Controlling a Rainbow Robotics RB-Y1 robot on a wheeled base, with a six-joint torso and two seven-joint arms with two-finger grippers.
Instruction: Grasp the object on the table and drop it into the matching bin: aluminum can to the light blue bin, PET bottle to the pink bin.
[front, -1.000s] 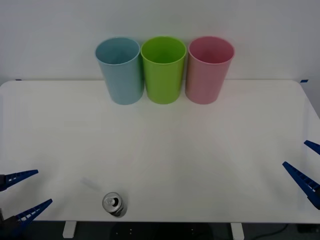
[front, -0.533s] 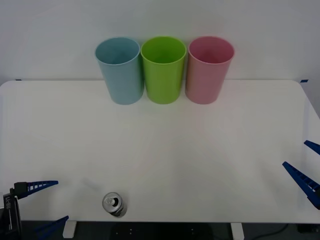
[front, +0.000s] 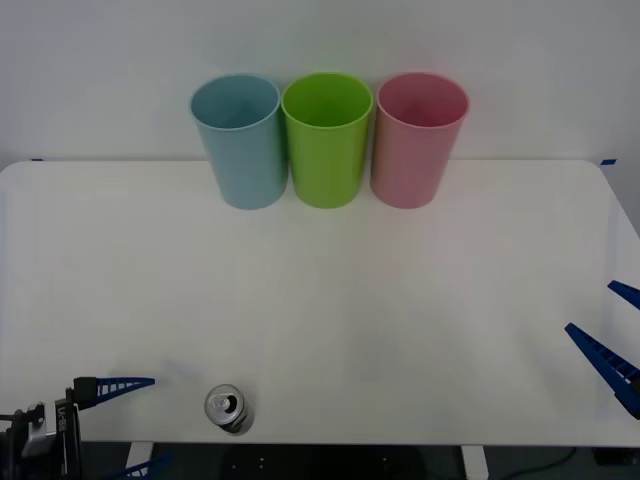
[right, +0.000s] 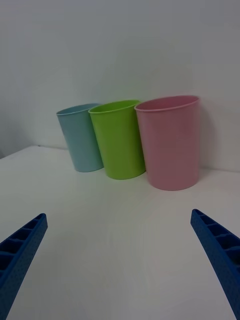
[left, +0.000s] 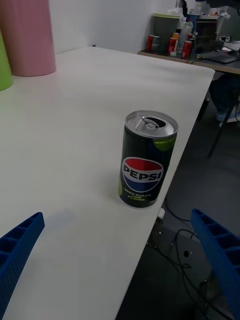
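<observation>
Left gripper low at the near table edge, just left of the can, fingers spread wide and not touching it. Can upright at the very near edge, well in front of the blue bin and slightly to its left; in the left wrist view, can straight ahead between the two blue fingers, pull-tab up, base close to the table's drop-off.

Best done by sliding in level until the can sits deep between the fingers, then closing on the mid-body, below the rim. Worth avoiding a push from the left finger tip: likely to tip the can or nudge it off the edge. Gentle squeeze, probably; thin walls may dent. Lift straight up before travelling toward the blue bin, not the green bin beside it nor the pink bin beyond.

Right gripper parked at the table's right edge, well right of the can, fingers apart and empty.
</observation>
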